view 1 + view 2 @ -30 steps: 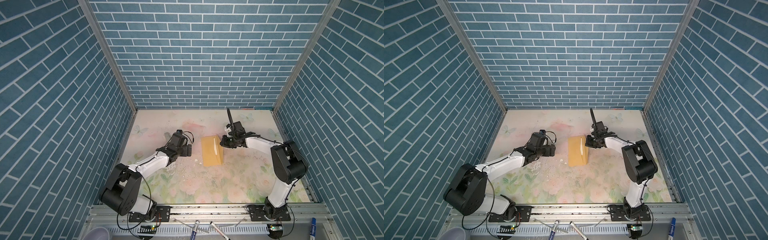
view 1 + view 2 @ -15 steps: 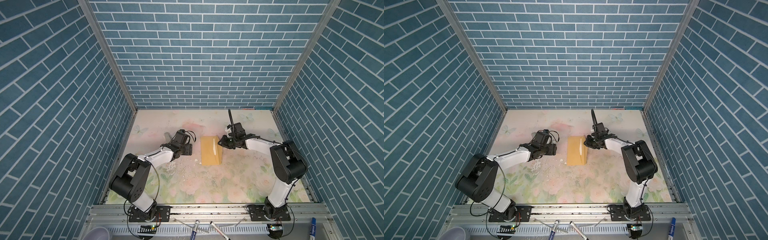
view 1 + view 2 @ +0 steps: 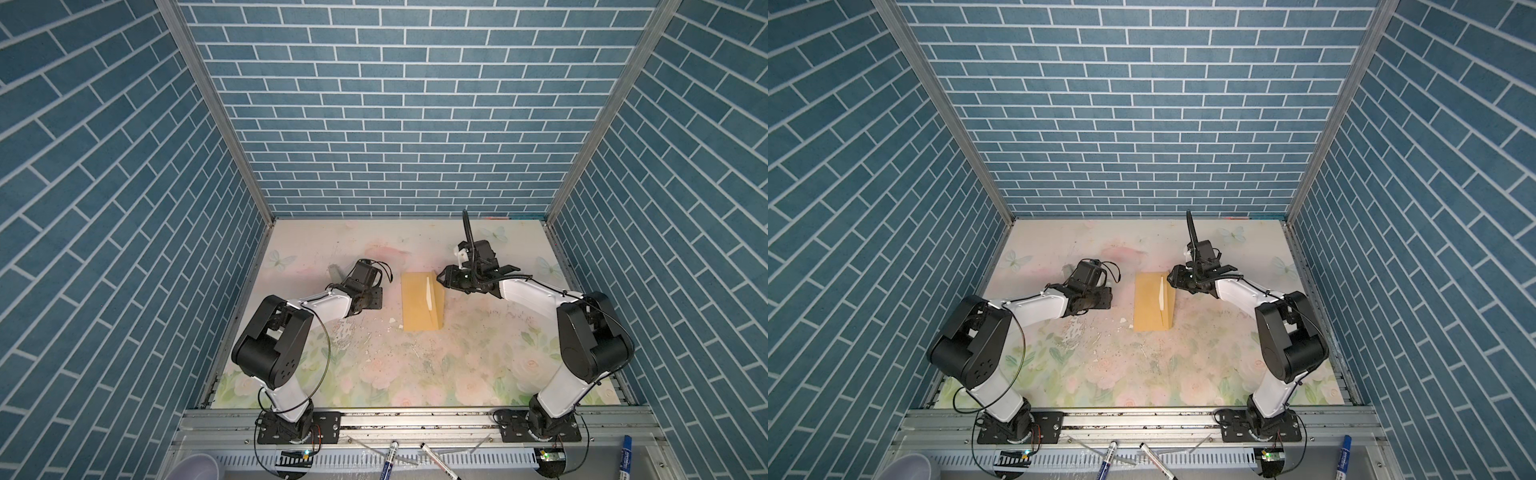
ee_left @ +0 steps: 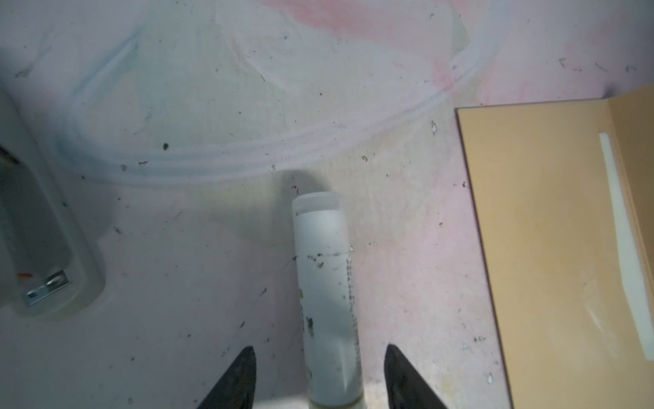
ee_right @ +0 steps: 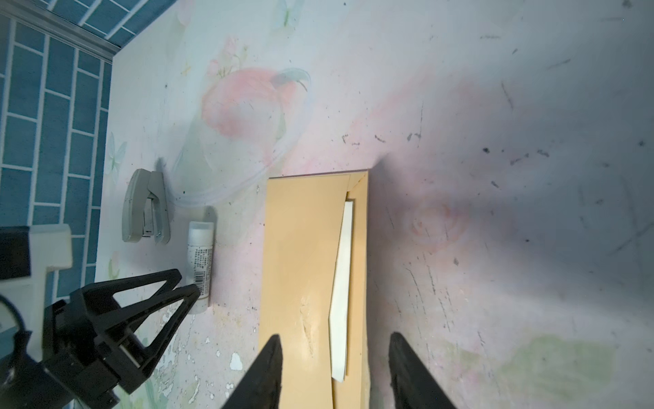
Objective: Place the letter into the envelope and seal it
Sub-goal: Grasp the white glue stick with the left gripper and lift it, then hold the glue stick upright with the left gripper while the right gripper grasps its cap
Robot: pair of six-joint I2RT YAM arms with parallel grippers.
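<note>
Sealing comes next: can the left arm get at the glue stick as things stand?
Probably yes. The left gripper hangs over the glue stick with its open jaws on either side of it. The stapler and the envelope lie apart from it, so nothing blocks the grip.

Walls: I see teal-blue brick-patterned wall panels (image 3: 395,104) with thin white mortar lines.
Table: a pale floral-printed table mat (image 3: 415,374) on my feed, with pink roses, green leaves, faint blue butterflies and dark speckles.
Envelope: a long, plain mustard-yellow paper envelope (image 3: 415,307).
Letter: I make out only a cream-white sliver of the paper letter (image 5: 341,301).
Glue stick: a white plastic glue-stick tube (image 4: 327,301) with dark print and a barcode.
Stapler: a small grey plastic stapler (image 5: 145,207).
Grippers: left gripper (image 4: 318,348) and right gripper (image 5: 334,340), both black.
</note>
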